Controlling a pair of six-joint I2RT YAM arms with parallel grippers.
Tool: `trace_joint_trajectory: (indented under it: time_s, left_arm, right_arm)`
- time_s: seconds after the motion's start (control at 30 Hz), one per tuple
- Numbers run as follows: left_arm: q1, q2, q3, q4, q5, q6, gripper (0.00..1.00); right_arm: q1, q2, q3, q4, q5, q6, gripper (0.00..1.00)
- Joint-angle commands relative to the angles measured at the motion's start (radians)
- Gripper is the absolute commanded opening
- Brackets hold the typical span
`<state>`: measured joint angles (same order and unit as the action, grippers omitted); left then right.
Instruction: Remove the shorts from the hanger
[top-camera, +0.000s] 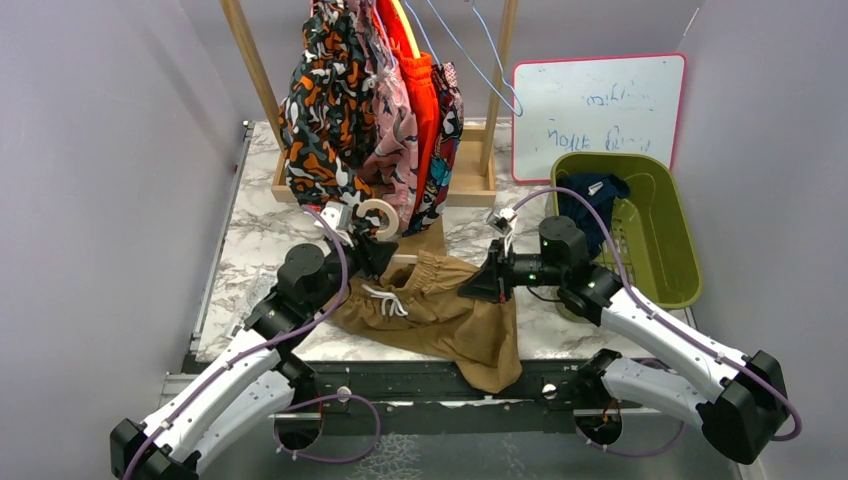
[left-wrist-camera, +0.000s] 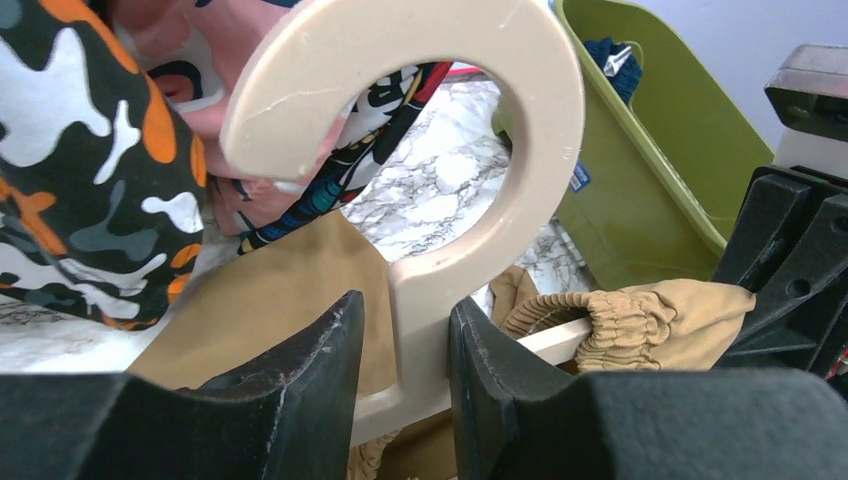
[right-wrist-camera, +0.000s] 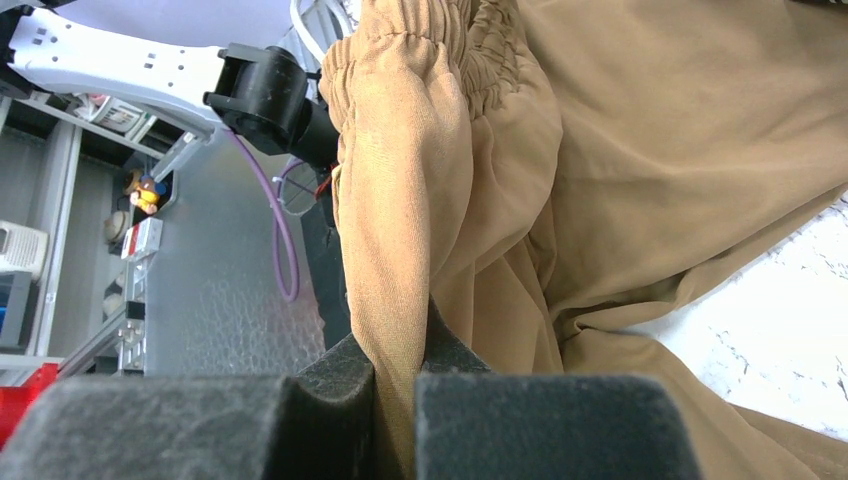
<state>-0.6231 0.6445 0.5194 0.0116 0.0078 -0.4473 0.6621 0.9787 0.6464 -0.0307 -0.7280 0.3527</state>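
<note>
My right pincer (right-wrist-camera: 395, 372) is clamped on the tan shorts (top-camera: 450, 315), which are sprawled over the middle of the table's (top-camera: 250, 240) near edge. My left pincer (left-wrist-camera: 405, 312) straddles the hanger (left-wrist-camera: 540, 120) at its neck, unclamped, with a gap on one side.

Shorts, six pairs in all: one tan pair (top-camera: 440, 310), one blotch-print pair (top-camera: 320, 110), one pink-print pair (top-camera: 392, 140), one bright orange pair (top-camera: 425, 100), one multicolour-print pair (top-camera: 447, 120), one navy pair (top-camera: 585, 210).
Hangers: one cream plastic hanger (left-wrist-camera: 470, 150); wire hangers (top-camera: 510, 97), two as far as the lines can be separated.
Wooden rack uprights (top-camera: 255, 70): two.
Green bin (top-camera: 660, 250): one.
Whiteboard (top-camera: 600, 110): one.
Arms: two, left arm (top-camera: 225, 395) and right arm (top-camera: 665, 335).
Grippers: two, left gripper (left-wrist-camera: 405, 340) and right gripper (right-wrist-camera: 395, 365), two fingers each.
</note>
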Motion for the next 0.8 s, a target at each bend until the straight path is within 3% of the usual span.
trace_joint_trajectory:
  time_s: [0.0,0.1,0.3,0.4,0.43,0.57,0.7,0.77]
  left_arm:
    - [0.005,0.062,0.014,0.057,0.094,-0.007,0.38]
    - [0.003,0.072,0.017,0.049,0.033,-0.017,0.34]
    - [0.003,0.048,0.005,0.047,-0.112,-0.053,0.17]
    - [0.003,0.044,0.004,0.051,-0.144,-0.054,0.0]
    - [0.003,0.043,0.004,0.05,-0.146,-0.048,0.0]
    - [0.003,0.042,0.042,0.039,-0.113,0.043,0.0]
    - [0.003,0.043,0.154,-0.036,-0.17,0.187,0.0]
    - [0.003,0.044,0.203,-0.07,-0.207,0.255,0.0]
  right_arm:
    - [0.008,-0.021,0.017,0.086,-0.067,0.019,0.01]
    - [0.008,-0.026,0.015,0.094,-0.068,0.026,0.01]
    - [0.008,-0.025,0.013,0.092,-0.063,0.031,0.01]
    - [0.008,-0.023,0.019,0.086,-0.076,0.027,0.04]
    - [0.008,-0.02,0.026,0.078,-0.078,0.02,0.1]
    - [0.008,-0.009,0.106,-0.017,-0.002,-0.031,0.5]
    - [0.008,0.015,0.25,-0.156,0.134,-0.136,0.69]
    - [0.008,0.035,0.328,-0.22,0.186,-0.19,0.72]
